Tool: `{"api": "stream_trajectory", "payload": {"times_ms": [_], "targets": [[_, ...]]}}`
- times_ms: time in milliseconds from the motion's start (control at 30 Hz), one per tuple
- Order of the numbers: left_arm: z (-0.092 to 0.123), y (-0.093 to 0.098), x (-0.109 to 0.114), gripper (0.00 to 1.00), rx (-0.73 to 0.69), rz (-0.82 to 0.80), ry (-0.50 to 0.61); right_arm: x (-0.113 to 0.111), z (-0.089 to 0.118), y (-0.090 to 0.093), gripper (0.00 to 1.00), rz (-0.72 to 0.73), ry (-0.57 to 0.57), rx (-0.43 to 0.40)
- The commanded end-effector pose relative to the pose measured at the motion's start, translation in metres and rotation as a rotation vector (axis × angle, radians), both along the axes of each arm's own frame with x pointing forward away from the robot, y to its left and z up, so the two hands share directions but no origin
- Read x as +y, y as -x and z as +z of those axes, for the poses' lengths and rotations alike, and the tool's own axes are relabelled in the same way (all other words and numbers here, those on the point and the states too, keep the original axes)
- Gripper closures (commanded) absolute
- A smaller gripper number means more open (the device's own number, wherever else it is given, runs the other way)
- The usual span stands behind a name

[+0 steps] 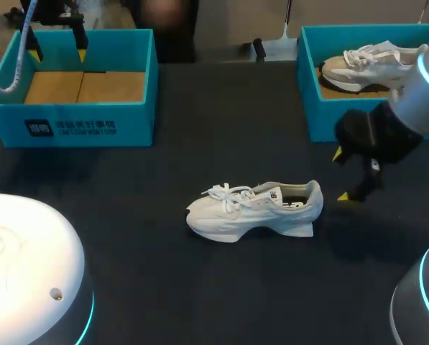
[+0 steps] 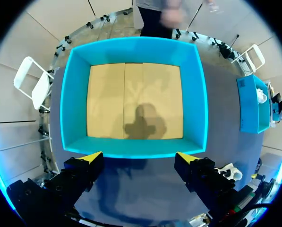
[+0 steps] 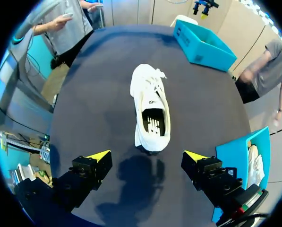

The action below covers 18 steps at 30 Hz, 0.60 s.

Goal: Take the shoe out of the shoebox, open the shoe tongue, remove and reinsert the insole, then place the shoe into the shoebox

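The shoe (image 1: 256, 210), white and laced, stands on its sole near the middle of the dark desk (image 1: 164, 287), toe toward the left edge and heel toward the right; it is already out of a box, so I judge that opening it up comes next. At the desk's far left corner sits an empty teal shoebox (image 1: 85, 126), its cardboard floor bare; this is likely where the shoe is meant to end up. The left claw (image 2: 140, 157) hangs above that box's near wall with its fingers spread apart and nothing between them; it is well away from the shoe, which probably keeps it clear of the other arm's work. In the middle, the shoe's opening faces up and the insole (image 3: 154, 124) shows inside, seemingly seated. Just past the heel, toward the right edge, the right claw (image 1: 340, 175) hovers with fingers wide apart, holding nothing; it is lined up along the shoe's length from the heel end, a sensible stance for reaching into the opening. At the far right corner a second teal shoebox (image 1: 311, 108) holds another shoe (image 1: 368, 65), pale and laced, well apart from the work.
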<state>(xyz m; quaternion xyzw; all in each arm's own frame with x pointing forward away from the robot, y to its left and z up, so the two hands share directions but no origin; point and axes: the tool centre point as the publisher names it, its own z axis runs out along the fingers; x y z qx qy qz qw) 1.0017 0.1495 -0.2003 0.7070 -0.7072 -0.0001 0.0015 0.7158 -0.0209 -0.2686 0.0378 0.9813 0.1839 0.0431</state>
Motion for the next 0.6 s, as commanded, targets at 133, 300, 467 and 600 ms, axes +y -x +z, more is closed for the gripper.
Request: {"api": "stream_trajectory", "payload": {"times_ms": [133,300,467,600], "targets": [[0.0,0.001,0.0,0.0,-0.001,0.0,-0.001,-0.018,-0.014,-0.012,0.0,0.041,-0.3,-0.014],[0.0,0.001,0.0,0.0,-0.001,0.0,-0.001,-0.023,-0.027,-0.022,0.0,0.048,-0.384,-0.014],[0.0,0.001,0.0,0.0,-0.001,0.0,-0.001,-0.025,-0.041,-0.027,0.0,0.067,-0.411,-0.002],[0.0,0.001,0.0,0.0,-0.001,0.0,-0.001,-0.031,-0.052,-0.03,0.0,0.068,-0.454,-0.001]]}}
